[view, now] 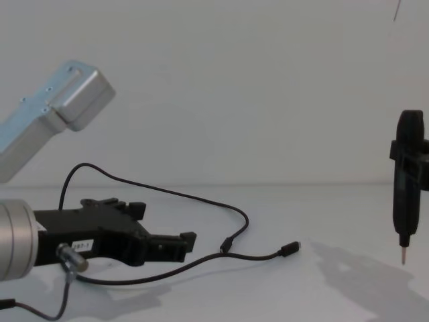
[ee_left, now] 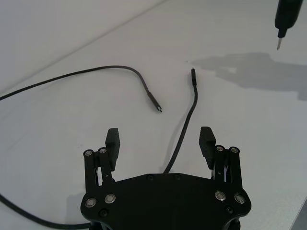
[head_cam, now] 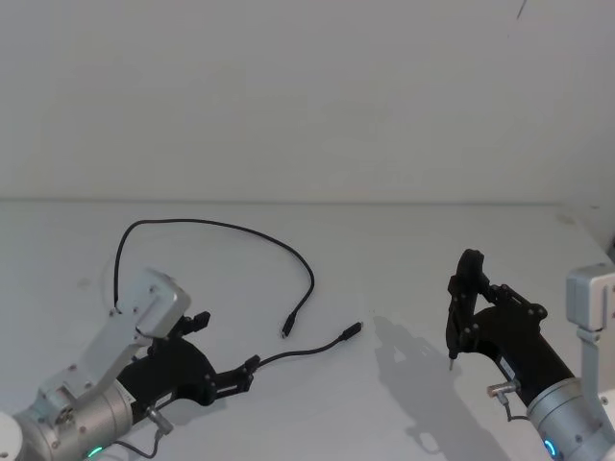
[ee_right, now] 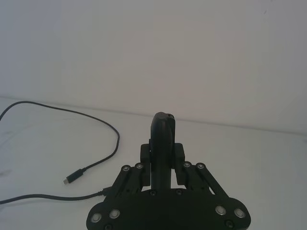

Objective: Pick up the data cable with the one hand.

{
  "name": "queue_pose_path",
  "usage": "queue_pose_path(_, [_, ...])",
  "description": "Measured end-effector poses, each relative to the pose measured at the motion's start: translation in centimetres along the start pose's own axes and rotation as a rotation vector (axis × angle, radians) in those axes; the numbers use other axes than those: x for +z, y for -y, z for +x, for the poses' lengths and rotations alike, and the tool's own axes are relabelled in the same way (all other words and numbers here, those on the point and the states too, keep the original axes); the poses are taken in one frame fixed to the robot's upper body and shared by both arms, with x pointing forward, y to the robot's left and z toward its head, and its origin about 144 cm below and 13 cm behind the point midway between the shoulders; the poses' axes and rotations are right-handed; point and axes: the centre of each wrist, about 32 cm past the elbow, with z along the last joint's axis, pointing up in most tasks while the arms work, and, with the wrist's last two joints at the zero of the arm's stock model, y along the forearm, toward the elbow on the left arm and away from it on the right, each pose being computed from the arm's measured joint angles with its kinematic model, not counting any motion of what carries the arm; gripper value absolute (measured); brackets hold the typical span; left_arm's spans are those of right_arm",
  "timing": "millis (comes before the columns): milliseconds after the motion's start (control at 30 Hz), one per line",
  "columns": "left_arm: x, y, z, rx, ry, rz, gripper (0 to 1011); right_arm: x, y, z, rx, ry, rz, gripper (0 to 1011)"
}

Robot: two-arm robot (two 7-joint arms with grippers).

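Near-left on table (head_cam: 404, 240), left gripper (ee_left: 159, 135): released, astride data cable (ee_left: 184, 129) to pinch it.
Right gripper (ee_right: 163, 155): near-right edge, clenching pen tool (view: 407, 194).

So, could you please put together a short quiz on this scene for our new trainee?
1. True or false: the left gripper is shut on the data cable.
2. What does the right gripper hold? A) a pen-shaped tool B) a white cup C) nothing.
3. How many of the cable's plugs lie on the white table?
Key: 1 false, its jaws stand open with a cable branch running between them; 2 A; 3 two.
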Motion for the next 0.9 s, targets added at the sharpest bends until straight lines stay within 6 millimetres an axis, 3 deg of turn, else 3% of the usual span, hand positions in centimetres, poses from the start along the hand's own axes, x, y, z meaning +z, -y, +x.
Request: queue_pose_path(900, [-1.0,3.2,1.6,-0.152,0.053,0.011,1001,0.0,0.0,0.0,0.000,0.000,0.000,279])
